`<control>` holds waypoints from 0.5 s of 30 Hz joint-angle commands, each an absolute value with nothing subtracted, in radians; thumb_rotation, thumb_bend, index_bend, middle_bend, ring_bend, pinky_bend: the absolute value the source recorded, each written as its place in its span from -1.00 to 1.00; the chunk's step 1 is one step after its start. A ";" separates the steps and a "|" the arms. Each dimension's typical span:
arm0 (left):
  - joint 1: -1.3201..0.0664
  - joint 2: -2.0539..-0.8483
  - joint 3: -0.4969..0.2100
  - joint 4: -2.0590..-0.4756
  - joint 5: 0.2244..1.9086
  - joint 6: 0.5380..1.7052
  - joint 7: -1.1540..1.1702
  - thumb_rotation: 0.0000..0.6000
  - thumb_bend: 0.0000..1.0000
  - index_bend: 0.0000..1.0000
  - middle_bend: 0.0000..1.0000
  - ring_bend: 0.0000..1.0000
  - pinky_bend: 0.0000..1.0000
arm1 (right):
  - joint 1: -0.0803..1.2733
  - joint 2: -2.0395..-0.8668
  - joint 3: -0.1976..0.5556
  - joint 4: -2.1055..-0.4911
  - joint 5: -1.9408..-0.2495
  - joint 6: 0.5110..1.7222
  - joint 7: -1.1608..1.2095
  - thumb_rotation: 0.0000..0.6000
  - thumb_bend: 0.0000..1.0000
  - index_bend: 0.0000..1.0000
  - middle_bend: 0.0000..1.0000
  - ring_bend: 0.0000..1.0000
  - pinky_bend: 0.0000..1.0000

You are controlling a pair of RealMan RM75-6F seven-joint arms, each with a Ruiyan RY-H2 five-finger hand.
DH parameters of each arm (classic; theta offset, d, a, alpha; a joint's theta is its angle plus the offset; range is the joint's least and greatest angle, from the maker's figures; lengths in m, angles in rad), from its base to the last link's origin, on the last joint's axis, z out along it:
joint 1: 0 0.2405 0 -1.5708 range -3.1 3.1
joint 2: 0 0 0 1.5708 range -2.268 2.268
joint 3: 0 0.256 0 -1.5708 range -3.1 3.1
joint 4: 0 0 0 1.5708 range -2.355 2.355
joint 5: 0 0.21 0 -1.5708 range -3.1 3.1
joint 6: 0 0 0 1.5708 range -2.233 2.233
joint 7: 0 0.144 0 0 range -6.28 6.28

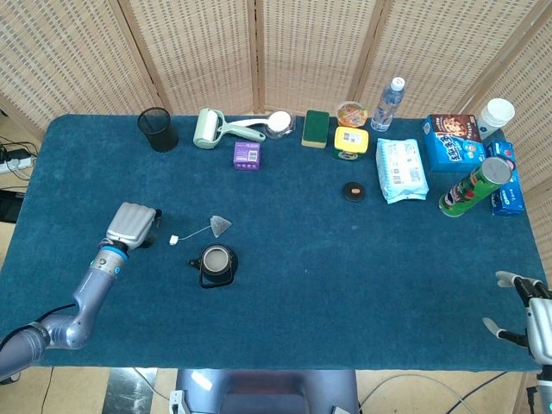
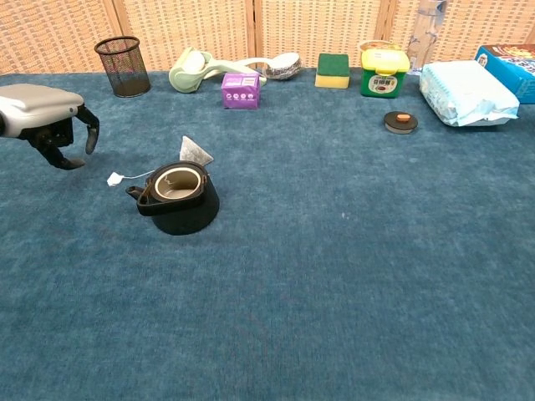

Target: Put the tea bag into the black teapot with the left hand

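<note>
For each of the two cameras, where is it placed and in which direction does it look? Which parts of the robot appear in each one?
Head view: high above the near table edge, looking steeply down on the whole table; shows the left hand with its arm, and the right hand at the lower right corner.
Chest view: low at the near edge, looking across the table toward the wicker screen; shows only the left hand.
Shared: black teapot, tea bag, left hand.

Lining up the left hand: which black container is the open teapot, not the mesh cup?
The squat black teapot beside the tea bag, mid-table; the mesh cup stands at the back edge.
</note>
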State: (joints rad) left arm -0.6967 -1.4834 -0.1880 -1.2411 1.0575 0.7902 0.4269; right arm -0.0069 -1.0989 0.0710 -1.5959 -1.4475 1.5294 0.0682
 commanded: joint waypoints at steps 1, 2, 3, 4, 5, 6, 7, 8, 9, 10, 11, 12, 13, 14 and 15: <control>-0.721 -1.525 -0.183 -1.202 1.071 0.771 0.393 1.00 -0.24 0.01 0.97 0.90 0.84 | -0.016 -1.097 0.071 -1.593 -1.442 1.538 0.073 1.00 -0.80 -0.48 -0.27 -0.39 -0.25; -0.725 -1.531 -0.181 -1.194 1.076 0.770 0.389 1.00 -0.24 0.01 0.97 0.90 0.84 | -0.018 -1.097 0.070 -1.593 -1.442 1.539 0.074 1.00 -0.80 -0.48 -0.27 -0.39 -0.25; -0.728 -1.536 -0.177 -1.188 1.080 0.768 0.385 1.00 -0.24 0.01 0.97 0.90 0.84 | -0.020 -1.096 0.070 -1.592 -1.441 1.541 0.075 1.00 -0.80 -0.48 -0.27 -0.39 -0.25; -0.730 -1.539 -0.176 -1.183 1.082 0.768 0.382 1.00 -0.24 0.01 0.97 0.90 0.84 | -0.021 -1.096 0.070 -1.592 -1.441 1.541 0.076 1.00 -0.80 -0.48 -0.27 -0.39 -0.25; -0.733 -1.544 -0.174 -1.177 1.084 0.766 0.379 1.00 -0.24 0.01 0.97 0.90 0.84 | -0.022 -1.096 0.070 -1.591 -1.441 1.543 0.076 1.00 -0.80 -0.47 -0.27 -0.39 -0.25; -0.735 -1.548 -0.172 -1.172 1.086 0.765 0.375 1.00 -0.24 0.01 0.97 0.90 0.84 | -0.024 -1.096 0.070 -1.591 -1.441 1.545 0.077 1.00 -0.80 -0.48 -0.28 -0.39 -0.25; -0.738 -1.553 -0.170 -1.165 1.087 0.764 0.370 1.00 -0.24 0.01 0.97 0.90 0.84 | -0.026 -1.096 0.069 -1.590 -1.441 1.547 0.078 1.00 -0.80 -0.48 -0.28 -0.39 -0.24; -0.741 -1.558 -0.168 -1.160 1.088 0.761 0.367 1.00 -0.25 0.01 0.97 0.90 0.84 | -0.029 -1.095 0.069 -1.590 -1.438 1.549 0.078 1.00 -0.80 -0.48 -0.27 -0.39 -0.24; -0.743 -1.561 -0.166 -1.155 1.089 0.761 0.365 1.00 -0.24 0.01 0.97 0.90 0.84 | -0.031 -1.095 0.069 -1.590 -1.438 1.551 0.079 1.00 -0.80 -0.48 -0.27 -0.39 -0.25; -0.745 -1.565 -0.164 -1.149 1.090 0.759 0.361 1.00 -0.24 0.01 0.97 0.90 0.84 | -0.033 -1.095 0.069 -1.589 -1.437 1.552 0.079 1.00 -0.80 -0.48 -0.27 -0.39 -0.25; -0.747 -1.567 -0.163 -1.146 1.090 0.758 0.358 1.00 -0.24 0.01 0.97 0.90 0.84 | -0.034 -1.095 0.069 -1.589 -1.437 1.553 0.080 1.00 -0.80 -0.48 -0.27 -0.39 -0.25; -0.748 -1.569 -0.161 -1.143 1.091 0.757 0.357 1.00 -0.25 0.01 0.97 0.90 0.84 | -0.035 -1.094 0.069 -1.589 -1.437 1.554 0.081 1.00 -0.80 -0.48 -0.27 -0.39 -0.25; -0.749 -1.570 -0.159 -1.141 1.092 0.758 0.355 1.00 -0.25 0.01 0.97 0.90 0.84 | -0.037 -1.094 0.069 -1.589 -1.437 1.555 0.082 1.00 -0.80 -0.47 -0.27 -0.39 -0.25; -0.749 -1.570 -0.158 -1.139 1.093 0.762 0.352 1.00 -0.25 0.01 0.97 0.90 0.84 | -0.037 -1.095 0.070 -1.589 -1.437 1.555 0.082 1.00 -0.80 -0.47 -0.27 -0.39 -0.25; -0.749 -1.569 -0.158 -1.138 1.093 0.764 0.350 1.00 -0.25 0.01 0.97 0.90 0.84 | -0.038 -1.095 0.070 -1.589 -1.437 1.555 0.082 1.00 -0.80 -0.47 -0.27 -0.39 -0.24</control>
